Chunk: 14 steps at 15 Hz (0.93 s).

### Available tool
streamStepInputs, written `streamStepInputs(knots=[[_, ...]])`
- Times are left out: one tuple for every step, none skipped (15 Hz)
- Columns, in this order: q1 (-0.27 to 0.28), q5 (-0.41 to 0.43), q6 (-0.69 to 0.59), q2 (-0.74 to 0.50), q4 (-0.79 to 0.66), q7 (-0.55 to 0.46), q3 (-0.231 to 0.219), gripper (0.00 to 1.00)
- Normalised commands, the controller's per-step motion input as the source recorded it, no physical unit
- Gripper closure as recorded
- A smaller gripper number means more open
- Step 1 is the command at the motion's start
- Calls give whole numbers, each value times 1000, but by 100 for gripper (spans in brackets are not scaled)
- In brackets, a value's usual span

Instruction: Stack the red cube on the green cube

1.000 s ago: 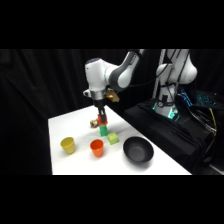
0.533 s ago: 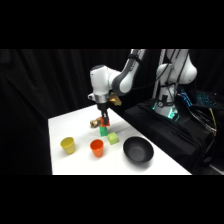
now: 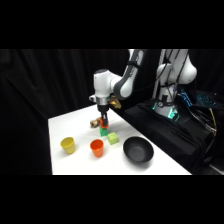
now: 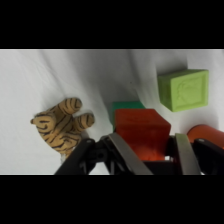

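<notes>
1. Red cube, smooth and square-edged, is pinched between the gripper fingers, just above the green cube.
2. Beside the green cube a striped plush tiger is seen.
3. Bare white table is left behind it.

The tiger looks soft, furry plush. The red cube and pale cube are matt, perhaps wood, the latter with an embossed face. The bench seems draped in white cloth.

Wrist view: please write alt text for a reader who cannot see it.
The tool holds a red cube between its fingers, above a green cube. A toy tiger lies on the white table beside them, with a paler green cube farther off.
</notes>
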Motion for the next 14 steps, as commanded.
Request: streamStepInputs(knots=[[9,115,218,23,-46,-155,-8,74],[18,104,215,28,-39,-142,-12,74],[24,98,212,22,-41,-132,-13,74],[25,101,209,26,-32,-131,-11,74],[29,97,205,28,-26,-122,-12,74],[36,90,208,27,-23,-112,-16,74],[43,85,192,26,-16,-102,-18,74],[44,90,168,21,-10,-96,-16,74],[43,94,143,5,-16,-101,-9,24],[54,78,124,-20,-23,-89,-18,24],[55,75,115,-40,-30,-90,-18,16],[61,58,102,-56,-29,-79,-29,9],[69,38,83,-68,-24,-69,-41,2],[77,11,73,-73,-21,-61,-57,0]])
